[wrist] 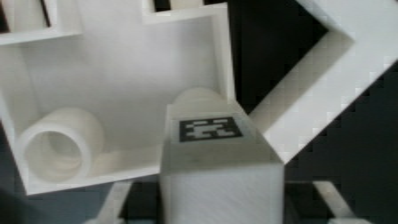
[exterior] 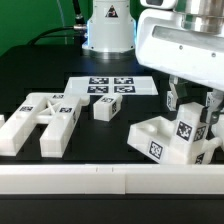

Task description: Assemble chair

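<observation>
Here, a tagged white chair piece [exterior: 188, 127] is pinched between the fingers [exterior: 212, 101], just above the seat block [exterior: 152, 137], at the exterior view's right.

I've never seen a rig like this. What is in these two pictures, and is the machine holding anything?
The machine is a white robot arm with a two-finger pincer. One picture comes from a camera off the arm; the other from a camera on its wrist. On the black table lie a flat white marker board, a small white tagged plastic block and a white plastic ladder-shaped frame. The pincer is shut on a chunky white tagged plastic piece, held at the white square seat block; whether it is seated there I cannot tell.
</observation>
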